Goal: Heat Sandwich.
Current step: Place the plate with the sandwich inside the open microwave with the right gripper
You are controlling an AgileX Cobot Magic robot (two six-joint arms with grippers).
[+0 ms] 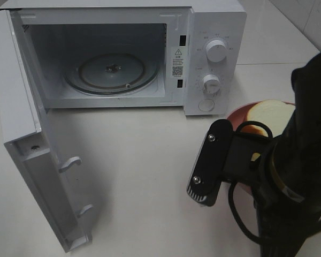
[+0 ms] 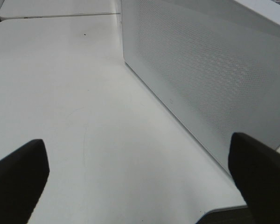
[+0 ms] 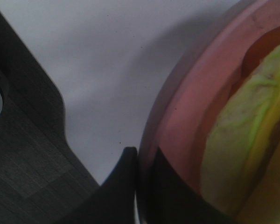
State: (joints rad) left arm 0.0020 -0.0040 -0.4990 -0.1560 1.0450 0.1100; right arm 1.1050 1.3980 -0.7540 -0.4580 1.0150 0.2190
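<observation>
Hand (image 3: 142,161) (right) pinches plate (image 3: 191,93) under sandwich (image 3: 242,135).

Exterior high: my right arm (image 1: 297,160) covers most of the pink plate (image 1: 234,113); only a rim arc and one pale piece of the sandwich (image 1: 270,112) show. Right claw (image 3: 142,168) is buried under the arm there. Microwave (image 1: 219,27) top cut by the frame; sticker (image 1: 177,60) print and dial (image 1: 216,51) markings too small to read.

Right wrist: plate and sandwich blurred, both running off the frame; my fingers (image 3: 123,191) dark, cropped at the edge.

Left wrist: left claw (image 2: 137,154) fingers cropped too, only the tips in; microwave wall runs out of frame.
</observation>
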